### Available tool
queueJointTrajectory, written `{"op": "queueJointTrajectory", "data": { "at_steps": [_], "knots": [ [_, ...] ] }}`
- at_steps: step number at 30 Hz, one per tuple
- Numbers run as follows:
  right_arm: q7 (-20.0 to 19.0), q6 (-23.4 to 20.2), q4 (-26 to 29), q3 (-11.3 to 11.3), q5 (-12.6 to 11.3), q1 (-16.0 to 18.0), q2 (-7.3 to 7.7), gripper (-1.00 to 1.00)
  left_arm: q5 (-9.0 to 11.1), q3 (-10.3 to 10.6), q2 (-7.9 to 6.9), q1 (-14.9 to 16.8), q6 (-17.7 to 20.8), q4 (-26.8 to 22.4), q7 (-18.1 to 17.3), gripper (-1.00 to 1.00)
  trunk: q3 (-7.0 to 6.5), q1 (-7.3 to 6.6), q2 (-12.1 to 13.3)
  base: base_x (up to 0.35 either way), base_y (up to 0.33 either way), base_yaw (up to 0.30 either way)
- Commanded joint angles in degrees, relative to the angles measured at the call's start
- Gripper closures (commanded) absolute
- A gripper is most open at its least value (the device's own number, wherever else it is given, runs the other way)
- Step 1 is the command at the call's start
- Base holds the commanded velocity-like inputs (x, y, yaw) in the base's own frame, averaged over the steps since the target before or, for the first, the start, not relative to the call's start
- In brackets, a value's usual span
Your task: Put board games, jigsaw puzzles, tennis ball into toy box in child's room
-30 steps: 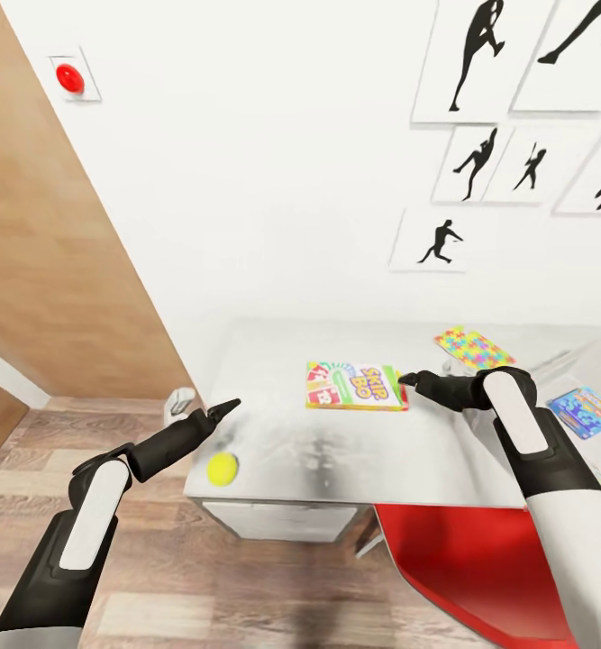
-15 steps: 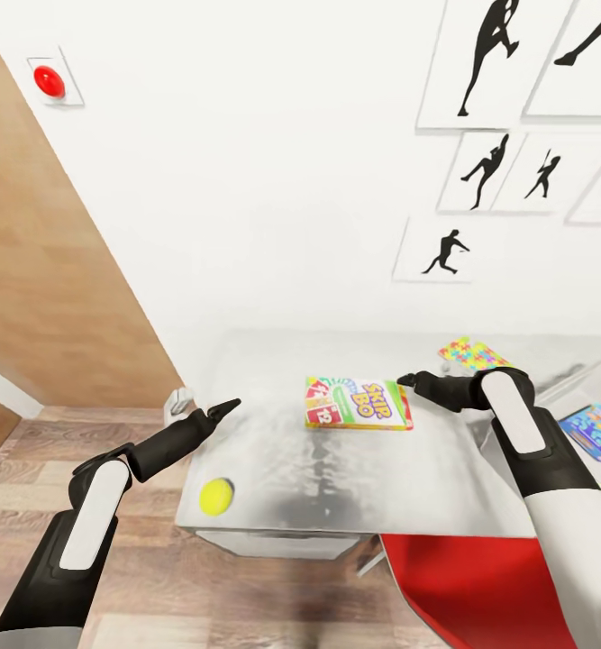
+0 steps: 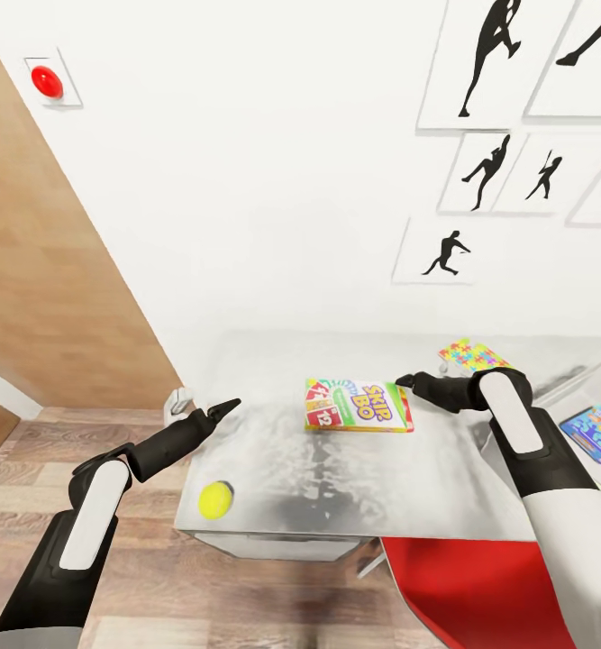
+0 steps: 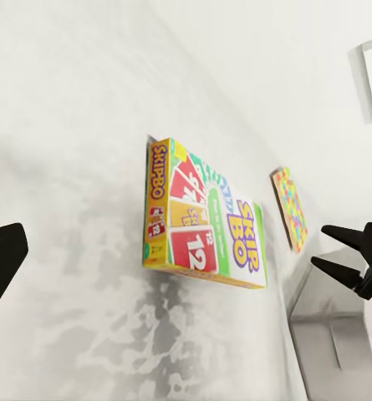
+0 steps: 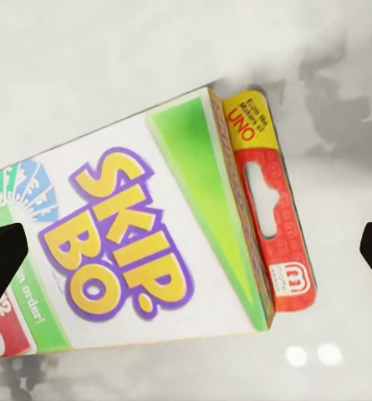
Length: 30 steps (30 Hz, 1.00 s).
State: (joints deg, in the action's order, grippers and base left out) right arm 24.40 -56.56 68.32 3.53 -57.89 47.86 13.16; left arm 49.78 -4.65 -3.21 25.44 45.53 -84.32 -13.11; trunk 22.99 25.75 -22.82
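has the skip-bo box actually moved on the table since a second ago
No. The flat green-and-white Skip-Bo card game box keeps its spot on the grey table, behind and to the right of the yellow tennis ball. The whole view shifted, so the camera moved.

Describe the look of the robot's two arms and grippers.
Both arms have glossy black shells with white oblong panels along the forearms and white upper segments. The left gripper and right gripper are matte black, each with two slim fingers tapering to points. No cables or markings are visible.
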Motion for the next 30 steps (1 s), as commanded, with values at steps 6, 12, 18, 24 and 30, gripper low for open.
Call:
{"op": "queueJointTrajectory", "data": {
  "at_steps": [6,12,18,24,30],
  "knots": [
    [0.5,-0.1,-1.0,0.1,-0.7,0.1,0.06,-1.00,0.0,-0.1,0.03,0.0,0.3,0.0,-0.2,-1.00,0.09,0.03,-0.1,0.005,0.000,0.000],
    [0.0,-0.1,-2.9,0.1,-0.9,0.2,0.02,-1.00,0.0,-0.1,0.04,0.0,0.3,0.0,-0.2,-1.00,0.09,0.03,-0.1,0.002,0.000,0.000],
    [-1.1,-0.1,-4.6,0.2,-0.8,0.2,-0.02,-1.00,0.0,-0.1,0.03,0.0,0.3,0.0,-0.2,-1.00,0.09,0.03,-0.1,0.000,0.000,0.000],
    [-1.8,-0.1,-5.4,0.2,-0.7,0.4,-0.06,-1.00,0.0,-0.1,0.04,0.0,0.3,0.0,-0.2,-1.00,0.09,0.03,-0.1,0.000,0.000,0.000],
    [-2.1,-0.1,-5.8,0.2,-0.7,1.0,-0.05,-1.00,0.0,-0.1,0.05,0.0,0.4,-0.1,-0.2,-1.00,0.09,0.03,-0.1,0.000,0.000,0.000]
  ]
}}
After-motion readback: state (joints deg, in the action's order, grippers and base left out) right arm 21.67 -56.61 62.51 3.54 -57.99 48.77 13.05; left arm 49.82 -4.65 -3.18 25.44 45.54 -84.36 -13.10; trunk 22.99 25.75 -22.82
